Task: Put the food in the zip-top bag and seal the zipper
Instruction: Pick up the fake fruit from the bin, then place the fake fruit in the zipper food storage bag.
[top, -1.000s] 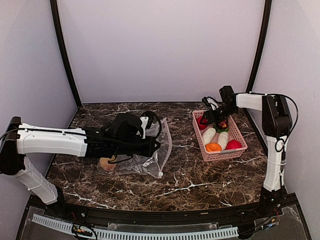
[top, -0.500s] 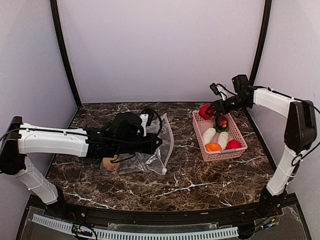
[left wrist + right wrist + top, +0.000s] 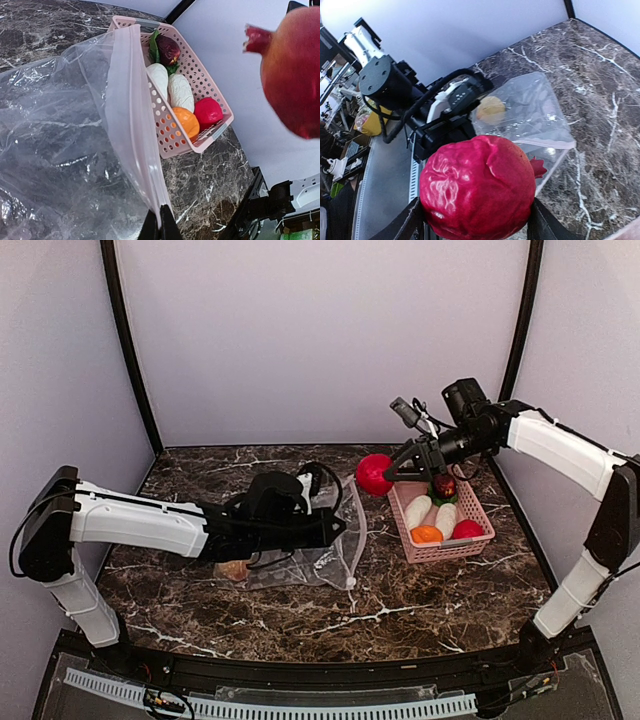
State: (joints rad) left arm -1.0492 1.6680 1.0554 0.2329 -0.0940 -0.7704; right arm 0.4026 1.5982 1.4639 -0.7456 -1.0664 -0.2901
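Note:
My right gripper point(image 3: 392, 472) is shut on a red pomegranate point(image 3: 374, 474) and holds it in the air between the pink basket and the zip-top bag point(image 3: 310, 545). The pomegranate fills the right wrist view point(image 3: 480, 185) between my fingers. My left gripper point(image 3: 161, 226) is shut on the pinkish-white zipper point(image 3: 127, 115) and lifts the bag's right edge. A yellowish-tan fruit point(image 3: 235, 570) lies inside the bag and also shows in the right wrist view point(image 3: 491, 109). White oblong pieces point(image 3: 172, 87), an orange one point(image 3: 186, 122), a red one point(image 3: 208, 112) and a maroon one point(image 3: 167, 49) stay in the basket.
The pink slotted basket point(image 3: 448, 550) stands at the right of the marble table, close to the bag's raised edge. The left arm point(image 3: 140, 525) stretches across the table's left half over the bag. Black frame posts and the walls close in the back.
My right gripper has lifted the pomegranate out of the basket and carried it left toward the bag. My left gripper has moved the bag's zipper edge to the right.

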